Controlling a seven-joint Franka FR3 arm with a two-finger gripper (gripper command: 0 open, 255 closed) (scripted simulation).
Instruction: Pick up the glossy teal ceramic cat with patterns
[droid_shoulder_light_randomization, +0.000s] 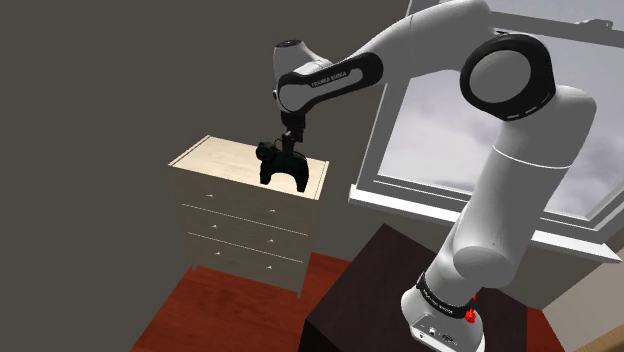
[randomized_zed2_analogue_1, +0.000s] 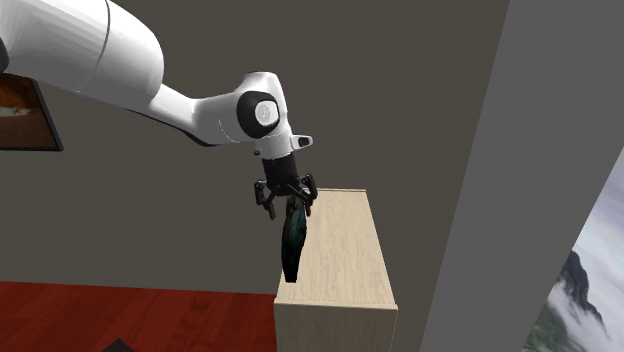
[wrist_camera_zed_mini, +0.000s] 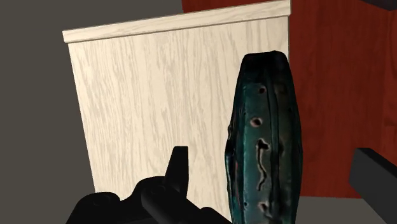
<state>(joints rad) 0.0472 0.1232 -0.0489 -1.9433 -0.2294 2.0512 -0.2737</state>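
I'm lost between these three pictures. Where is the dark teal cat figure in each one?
Shoulder view: the cat is left of middle, at the pale dresser's top, right under the gripper.
Second exterior view: the cat is seen edge-on near the middle, at the dresser top's left edge.
Wrist view: the cat is between the gripper's parted fingers, with the dresser behind it.
Shared landmark: the pale dresser.

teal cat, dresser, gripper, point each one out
teal cat (wrist_camera_zed_mini: 264, 140), wrist view, middle of its patterned body
dresser (droid_shoulder_light_randomization: 240, 215), shoulder view, a drawer front
gripper (droid_shoulder_light_randomization: 290, 142), shoulder view, midway between its fingertips
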